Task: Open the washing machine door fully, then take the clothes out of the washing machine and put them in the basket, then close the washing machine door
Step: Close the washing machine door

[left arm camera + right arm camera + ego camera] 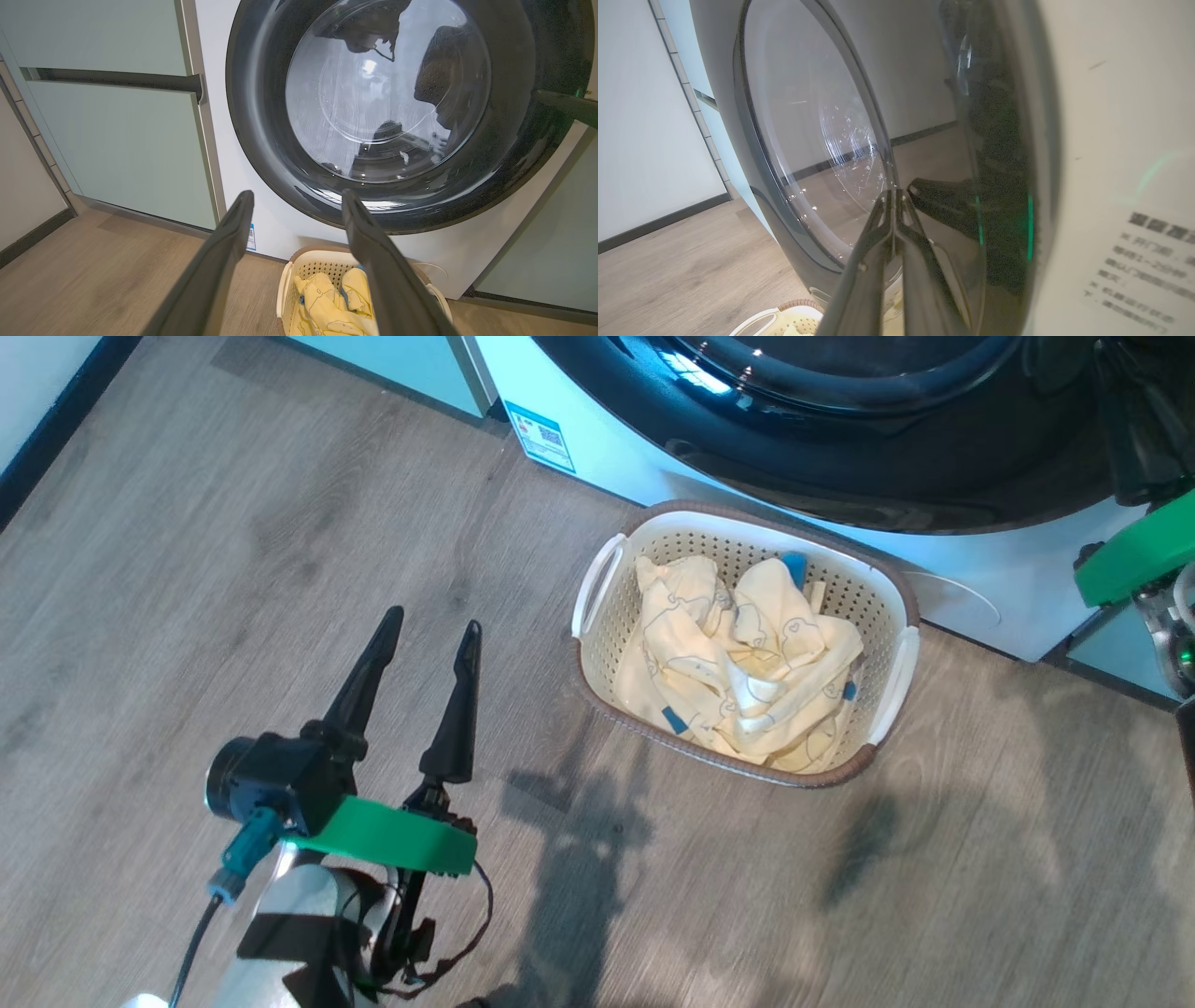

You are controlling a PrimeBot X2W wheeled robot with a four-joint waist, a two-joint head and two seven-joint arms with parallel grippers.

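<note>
The cream basket (611, 635) stands on the floor before the white washing machine (280, 231). The pale yellow clothes (738, 663) with blue patches lie heaped inside it. The washing machine door (261, 140), black-rimmed with a clear window, lies flat against the machine's front. My left gripper (435, 621) hovers open and empty over the floor left of the basket, pointing at the door (840, 467). In the right wrist view my right gripper (894, 196) is shut with nothing in it, its tips at the door's black rim (994, 186). One of its dark fingers (560, 105) touches the rim's right side.
Pale green cabinet panels (117, 140) flank the machine on the left, and another panel (551, 242) stands to its right. A dark skirting board (56, 420) runs along the left wall. Wooden floor (233, 569) stretches left of and in front of the basket.
</note>
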